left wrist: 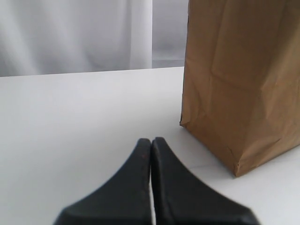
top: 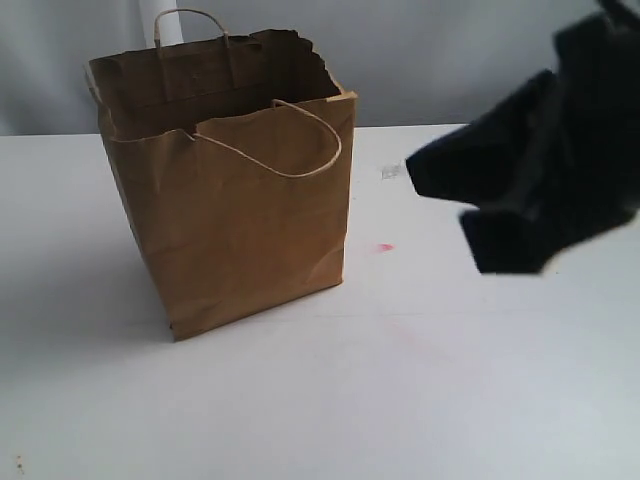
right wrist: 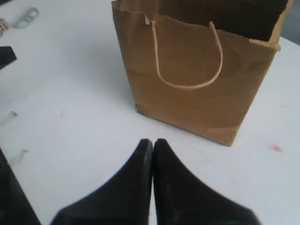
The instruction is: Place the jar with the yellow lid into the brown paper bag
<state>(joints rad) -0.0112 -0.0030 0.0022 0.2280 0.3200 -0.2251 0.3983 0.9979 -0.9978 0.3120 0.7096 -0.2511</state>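
Note:
The brown paper bag (top: 235, 215) stands upright and open on the white table, left of centre, its ragged rim and two loop handles up. It also shows in the left wrist view, brown paper bag (left wrist: 239, 84), and in the right wrist view, brown paper bag (right wrist: 197, 75). The yellow-lidded jar is out of view in every frame. My right gripper (top: 425, 175) hangs to the right of the bag, raised off the table; its right gripper (right wrist: 153, 141) fingers are pressed together on nothing. My left gripper (left wrist: 151, 140) is shut and empty, raised off the table to the left of the bag.
A small red mark (top: 385, 247) and a clear scrap (top: 390, 172) lie on the table right of the bag. A metal ring piece (right wrist: 23, 18), a black item (right wrist: 5, 56) and tape scraps (right wrist: 18, 154) sit to the left of the bag. White curtain (left wrist: 75, 37) behind.

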